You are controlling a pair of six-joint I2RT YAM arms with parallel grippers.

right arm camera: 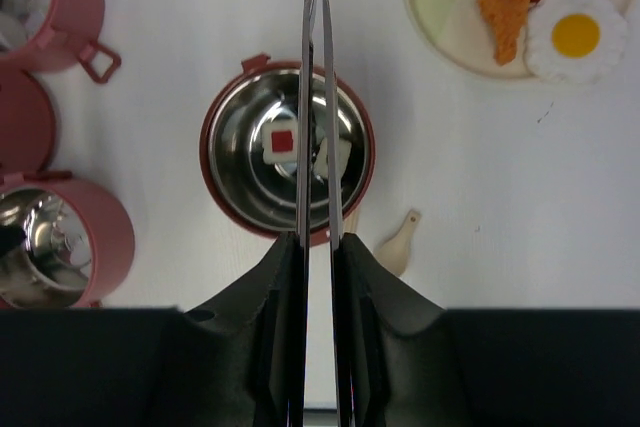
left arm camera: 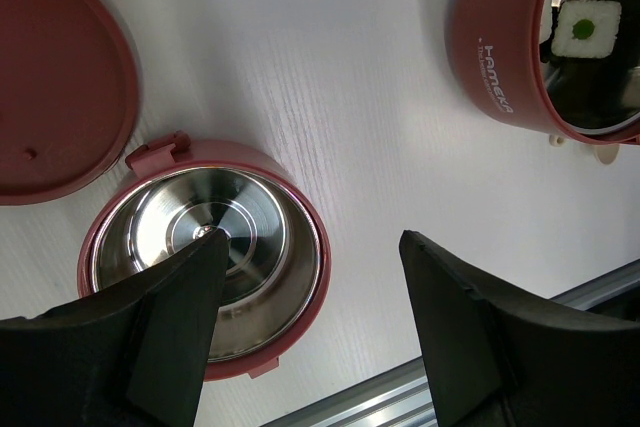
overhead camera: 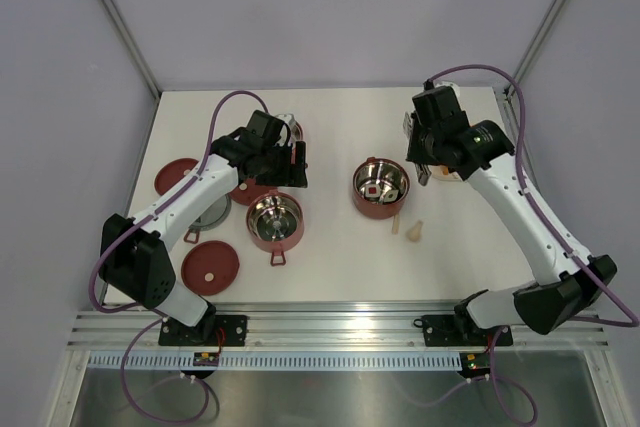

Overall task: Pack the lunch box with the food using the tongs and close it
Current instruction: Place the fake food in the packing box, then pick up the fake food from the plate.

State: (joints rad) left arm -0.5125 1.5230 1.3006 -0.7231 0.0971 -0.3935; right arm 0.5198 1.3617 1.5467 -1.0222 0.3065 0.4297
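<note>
I am a pair of arms bolted at the near edge of a white table (overhead camera: 330, 267). My right gripper (right arm camera: 318, 247) is closed on the tongs (right arm camera: 318, 97), its two dark fingers (right arm camera: 280, 297) pressing the slim silver blades nearly together; the blades run straight away from my wrist camera and hang above a dark-red bowl (overhead camera: 381, 187) of the lunch box, right of the table's middle. Inside that bowl's shiny steel lie two pieces of the food: a white square with a red centre (right arm camera: 281, 142) and a pale white piece (right arm camera: 333, 157) just beside it. A small beige piece (overhead camera: 412, 232) lies on the table just outside the bowl, on its near right. Beyond my right gripper sits a cream plate (right arm camera: 440, 37) holding a fried egg (right arm camera: 575, 35) and orange crumbed pieces (right arm camera: 505, 12). My left gripper (left arm camera: 310, 287) stands wide open with nothing between its fingers (left arm camera: 450, 307), hovering over an empty dark-red bowl (overhead camera: 275, 220) left of the middle. Another bowl (overhead camera: 290, 132) is partly hidden behind my left arm. A dark-red disc lid (overhead camera: 210, 268) lies near the left front, another (overhead camera: 176, 176) sits further back at the left edge, and a grey lid (overhead camera: 212, 212) peeks out from under my left arm.
</note>
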